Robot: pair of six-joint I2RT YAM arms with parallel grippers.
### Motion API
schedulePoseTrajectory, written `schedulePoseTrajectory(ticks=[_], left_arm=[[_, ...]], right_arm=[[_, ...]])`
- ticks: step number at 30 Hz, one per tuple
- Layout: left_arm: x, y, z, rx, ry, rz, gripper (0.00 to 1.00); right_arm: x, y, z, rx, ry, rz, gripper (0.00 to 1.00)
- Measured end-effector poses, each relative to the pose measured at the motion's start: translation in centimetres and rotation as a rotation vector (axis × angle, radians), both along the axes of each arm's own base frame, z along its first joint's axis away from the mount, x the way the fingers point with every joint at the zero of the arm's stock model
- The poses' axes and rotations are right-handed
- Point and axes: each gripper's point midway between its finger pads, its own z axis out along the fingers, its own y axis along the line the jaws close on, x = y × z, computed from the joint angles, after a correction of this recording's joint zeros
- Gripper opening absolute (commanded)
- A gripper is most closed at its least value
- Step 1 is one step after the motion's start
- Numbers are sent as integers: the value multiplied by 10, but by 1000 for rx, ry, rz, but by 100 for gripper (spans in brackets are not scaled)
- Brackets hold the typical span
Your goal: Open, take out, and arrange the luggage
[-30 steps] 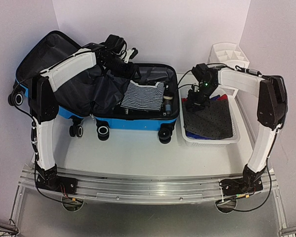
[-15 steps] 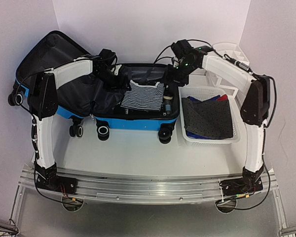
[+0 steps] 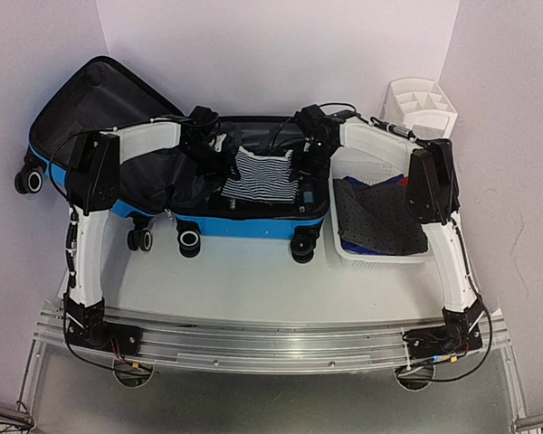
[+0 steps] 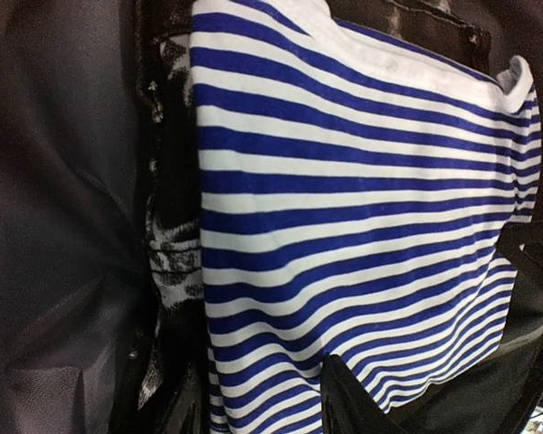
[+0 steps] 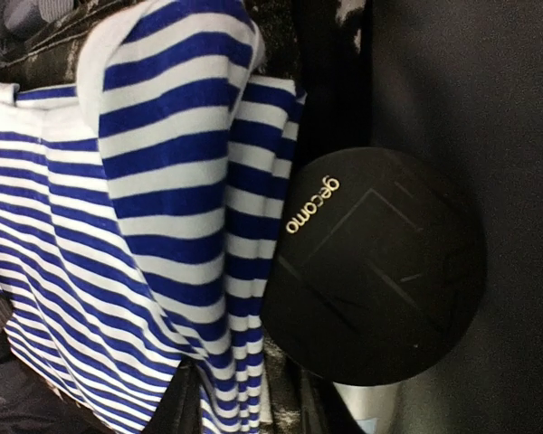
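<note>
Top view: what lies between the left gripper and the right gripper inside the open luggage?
A blue-and-white striped shirt lies between the left gripper and the right gripper, in the luggage; the top view shows it.

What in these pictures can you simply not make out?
- Top view: whether the jaws are open; left arm and right arm cover them over the suitcase.
- Every view: what lies under the striped shirt, which covers it.
- Top view: what fills the white basket beneath the grey dotted cloth.
- Right wrist view: what the black round "gecomo" object is; only its face shows.
</note>
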Motion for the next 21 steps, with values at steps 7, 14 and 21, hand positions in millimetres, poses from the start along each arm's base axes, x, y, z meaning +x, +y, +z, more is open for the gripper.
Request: schedulePoseTrajectory(ticks=[7,14,21], left_arm=[[3,0,-3,-6,-1,6,40],[4,0,-9,-29,22,3,29],[5,-1,-9,-44,29,-11,0]], right_arm=[[3,5,0,19,-6,9,11],[4,10,1,42,-9,24,0],[3,11,2,44,-10,32,0]])
